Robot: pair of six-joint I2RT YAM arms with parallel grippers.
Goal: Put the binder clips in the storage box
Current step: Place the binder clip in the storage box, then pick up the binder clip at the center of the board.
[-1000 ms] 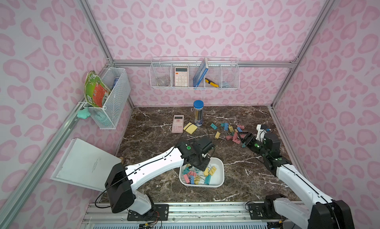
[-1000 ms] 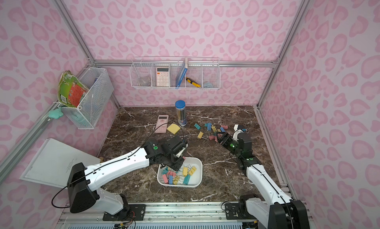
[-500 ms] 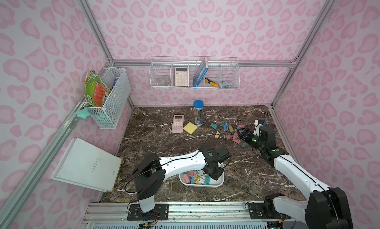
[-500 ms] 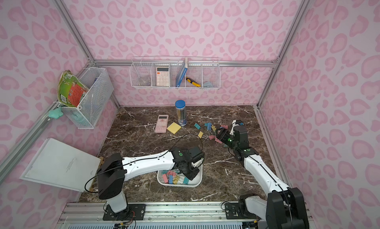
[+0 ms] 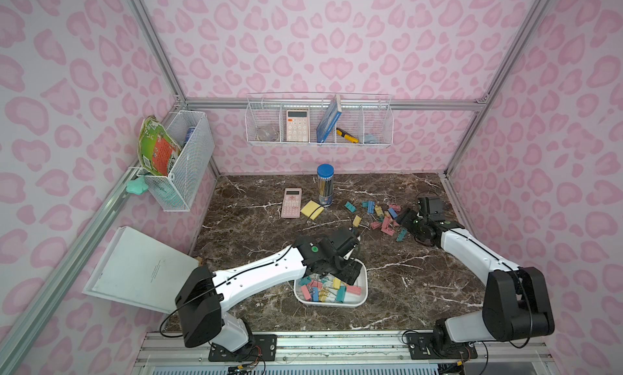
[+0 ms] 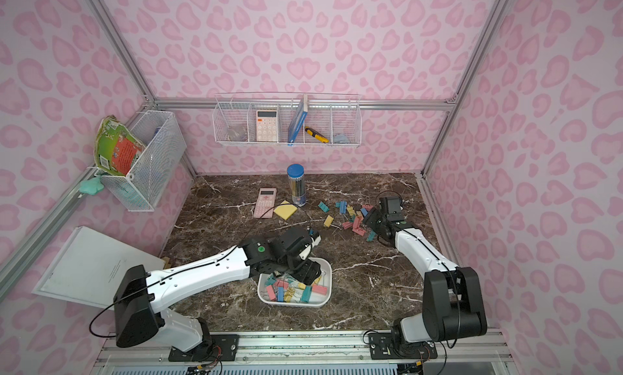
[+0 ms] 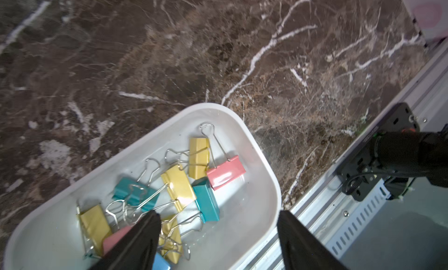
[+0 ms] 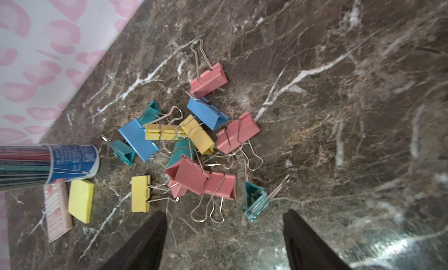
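The loose binder clips lie heaped on the worktop, wire handles interlocked, so my right jaws, spread empty above them, could drag up two and drop one short of the storage box. Glossy pastel clips already litter that box, under my spread, empty left jaws.

A lab robot booth (aluminium frame, pink-print walls).

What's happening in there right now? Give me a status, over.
Left gripper open, empty, above storage box holding some binder clips. Right gripper open, hovering by the loose pile. Pencil tube, sticky pad beside pile, not blocking.
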